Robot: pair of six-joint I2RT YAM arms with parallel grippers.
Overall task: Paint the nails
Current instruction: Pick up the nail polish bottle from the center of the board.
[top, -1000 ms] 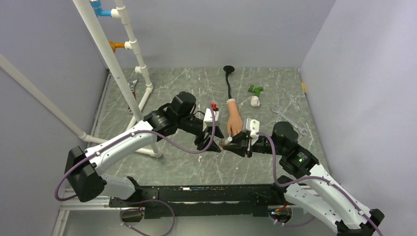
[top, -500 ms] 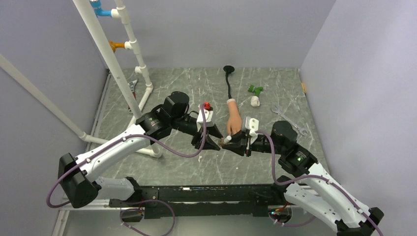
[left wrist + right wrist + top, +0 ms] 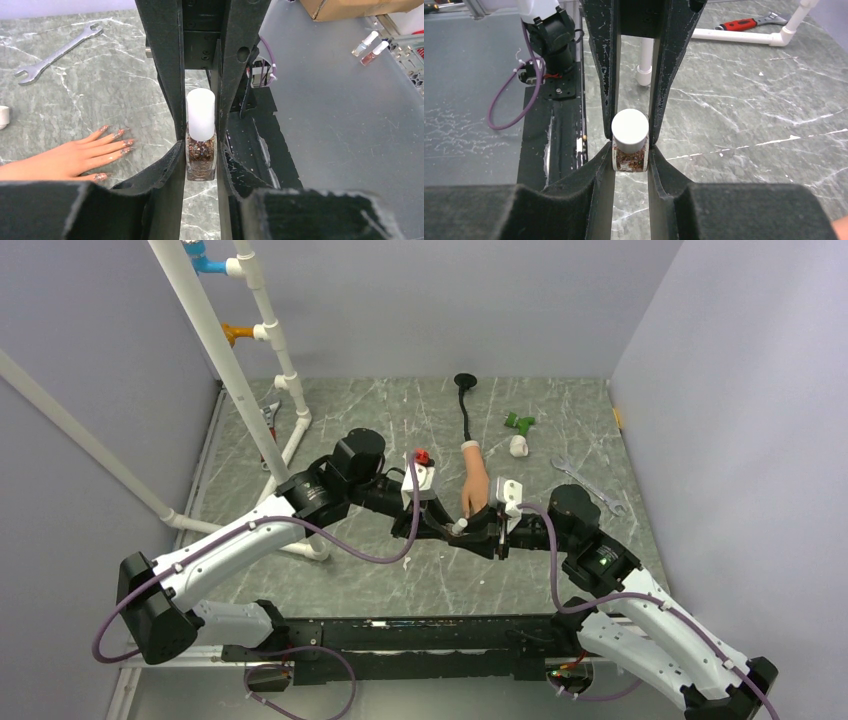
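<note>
Item: nail polish bottle point(image 3: 201, 160), white cap point(image 3: 200, 114); just beside mannequin hand point(image 3: 60, 162), nails point(image 3: 120, 142) lying on tabletop point(image 3: 100, 75). Right fingers point(image 3: 596, 175) pinch glass; left fingers point(image 3: 170, 170) pinch glass too. Handling: brace glass, twist cap squarely, avoid tipping.

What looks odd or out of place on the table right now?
The mannequin hand's nails already carry patchy brown glitter, though the polish bottle is still capped, gripped by the left end effector and right end effector.
</note>
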